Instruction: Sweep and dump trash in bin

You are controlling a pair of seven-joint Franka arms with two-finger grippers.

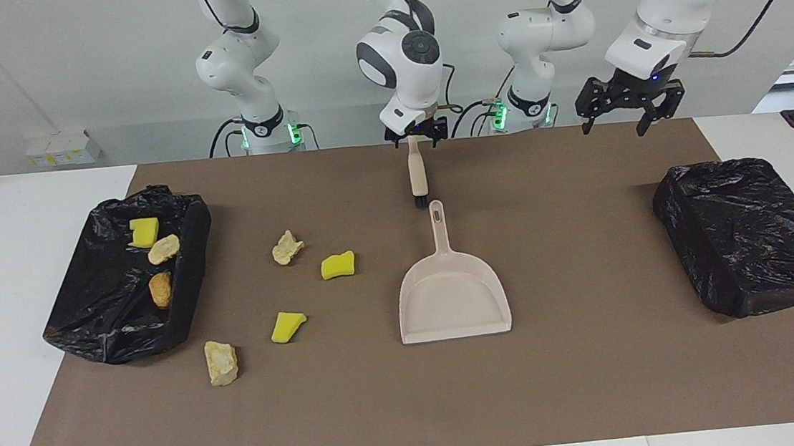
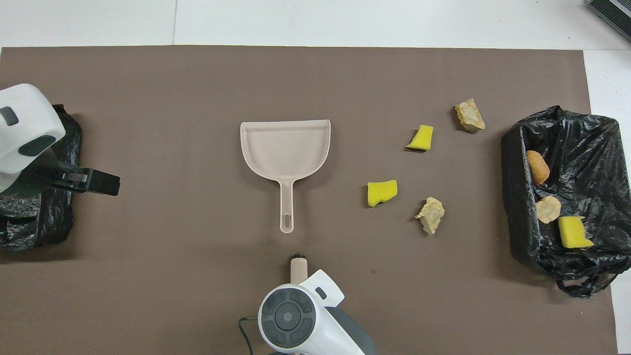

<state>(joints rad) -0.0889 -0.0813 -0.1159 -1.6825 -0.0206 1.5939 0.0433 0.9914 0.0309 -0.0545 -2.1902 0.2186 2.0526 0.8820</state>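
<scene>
Several trash pieces lie on the brown mat toward the right arm's end: beige lumps [image 1: 287, 248] [image 1: 221, 362] and yellow sponge bits [image 1: 337, 265] [image 1: 287, 326]. Three more sit in the open black-bagged bin [image 1: 89, 314] [image 2: 591, 143]. The beige dustpan [image 1: 452, 297] [image 2: 285, 148] rests mid-mat with its handle toward the robots. A beige brush [image 1: 417, 174] [image 2: 298, 268] lies just nearer the robots. My right gripper [image 1: 417, 137] is open over the brush's robot-side end, and I cannot tell if it touches. My left gripper [image 1: 624, 120] [image 2: 106, 182] waits open in the air.
A second bin [image 1: 750, 235] wrapped in a black bag stands at the left arm's end of the table, beside the left gripper in the overhead view. White tabletop borders the mat [image 1: 597, 378] on both ends.
</scene>
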